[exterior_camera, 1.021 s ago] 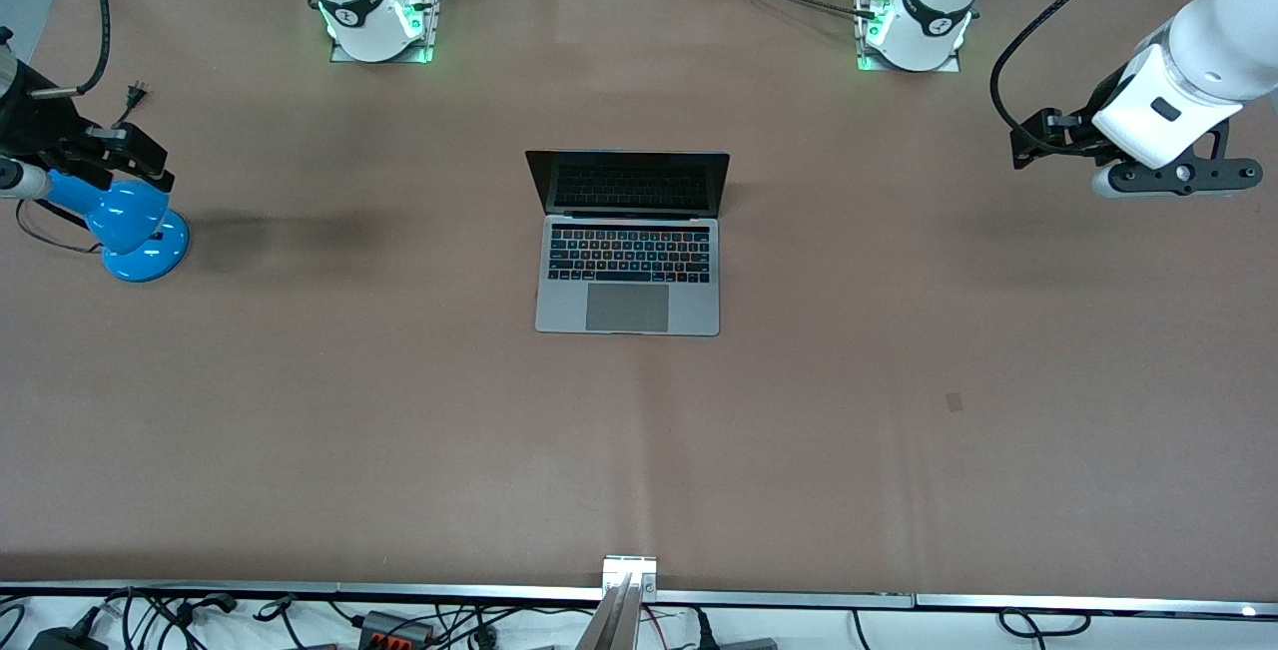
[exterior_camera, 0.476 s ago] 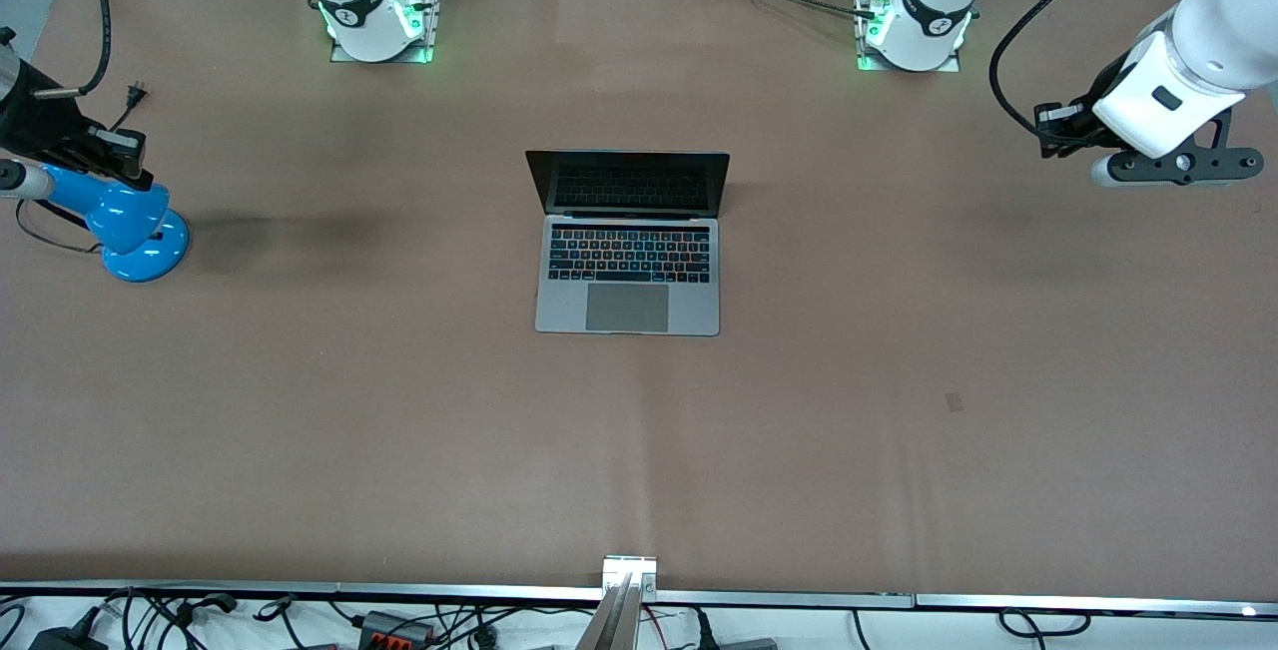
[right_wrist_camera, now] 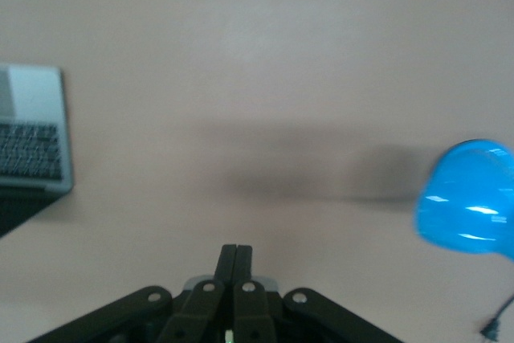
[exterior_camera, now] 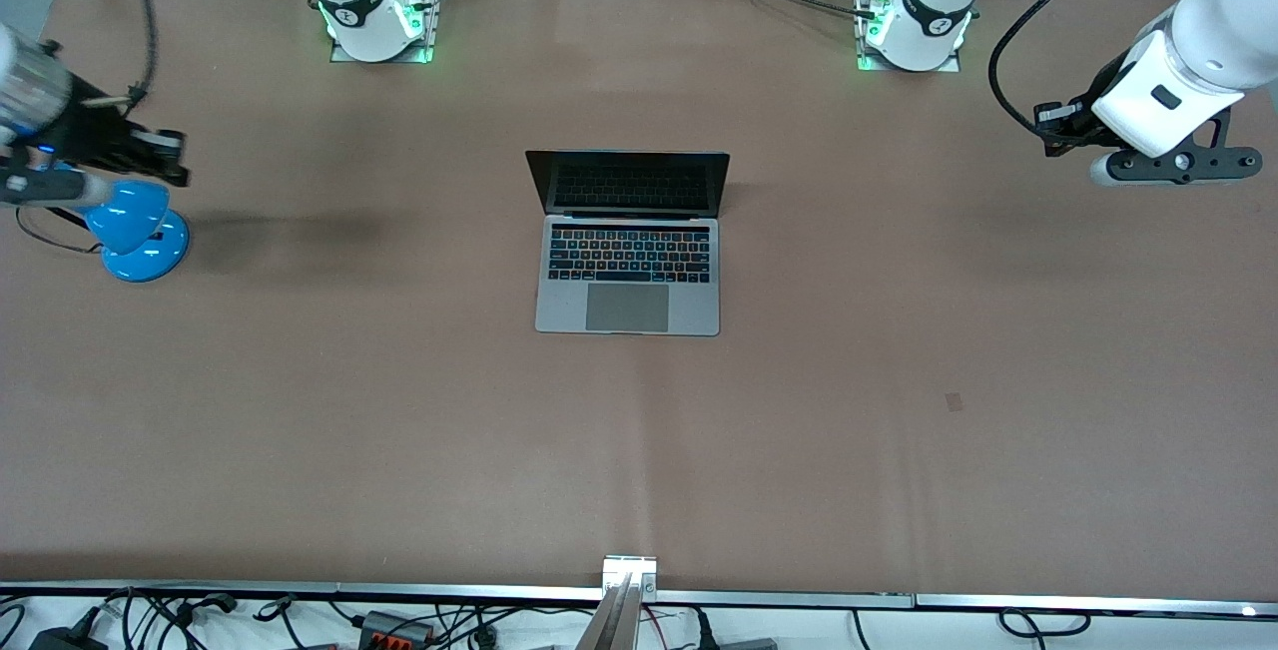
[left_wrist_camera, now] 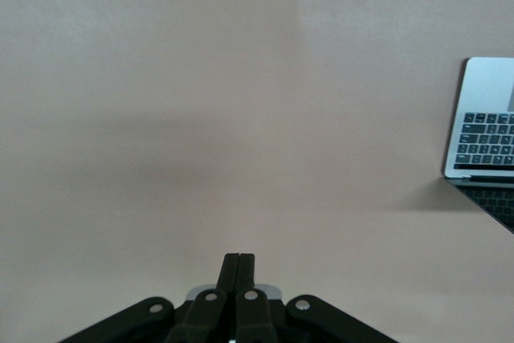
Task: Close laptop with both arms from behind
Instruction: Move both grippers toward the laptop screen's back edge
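The silver-grey laptop [exterior_camera: 627, 276] sits open mid-table, its dark screen [exterior_camera: 627, 181] upright and facing the front camera. One corner of the laptop [left_wrist_camera: 486, 138] shows in the left wrist view, and another corner of the laptop [right_wrist_camera: 32, 130] in the right wrist view. My left gripper [exterior_camera: 1043, 121] hangs shut over the left arm's end of the table, well apart from the laptop. The tips of the left gripper [left_wrist_camera: 239, 259] are pressed together on nothing. My right gripper [exterior_camera: 175, 156] hovers shut over the right arm's end of the table. The tips of the right gripper [right_wrist_camera: 236, 251] are also empty.
A blue desk lamp [exterior_camera: 135, 231] stands under the right hand, and the lamp [right_wrist_camera: 466, 206] with its cord plug [right_wrist_camera: 491, 328] also shows in the right wrist view. The brown table cover [exterior_camera: 899, 380] carries a small dark patch [exterior_camera: 954, 400]. A metal bracket [exterior_camera: 629, 570] sits at the front edge.
Both grippers have closed. The left hand stayed almost in place. The right hand shifted over the lamp toward the laptop.
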Robot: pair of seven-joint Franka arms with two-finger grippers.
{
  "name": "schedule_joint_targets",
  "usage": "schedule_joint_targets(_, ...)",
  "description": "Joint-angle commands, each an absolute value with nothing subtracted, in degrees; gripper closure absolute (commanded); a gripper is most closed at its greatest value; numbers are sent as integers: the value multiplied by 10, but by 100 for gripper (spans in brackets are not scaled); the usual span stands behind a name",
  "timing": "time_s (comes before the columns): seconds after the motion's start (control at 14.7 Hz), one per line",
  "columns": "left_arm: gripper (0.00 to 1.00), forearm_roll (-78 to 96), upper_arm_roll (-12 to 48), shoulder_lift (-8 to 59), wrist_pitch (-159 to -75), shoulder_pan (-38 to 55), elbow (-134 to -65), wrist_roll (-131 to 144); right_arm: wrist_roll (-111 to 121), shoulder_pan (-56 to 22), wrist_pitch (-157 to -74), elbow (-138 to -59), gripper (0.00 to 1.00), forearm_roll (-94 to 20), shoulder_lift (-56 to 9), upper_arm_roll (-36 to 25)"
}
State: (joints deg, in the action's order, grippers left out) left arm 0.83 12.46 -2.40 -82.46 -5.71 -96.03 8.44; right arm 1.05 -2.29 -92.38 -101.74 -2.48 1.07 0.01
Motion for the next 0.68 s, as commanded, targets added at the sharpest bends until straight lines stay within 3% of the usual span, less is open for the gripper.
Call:
schedule_joint_targets(0.0,97,57,123,-15,-782,-55,-947,79,15,-46,-894,-1020,100,-60,-17,0)
schedule_joint_targets(0.27,95,171,124,4,-781,-47,-966,74,14,-94,-828,-1027,100,-105,-65,1)
schedule_joint_targets(0.34,100,177,125,4,-783,-46,-968,74,14,-102,-816,-1029,100,-133,-72,1)
schedule_joint_targets(0.61,99,181,128,7,-791,-42,-970,74,13,-146,-827,-1078,100,-190,-83,1)
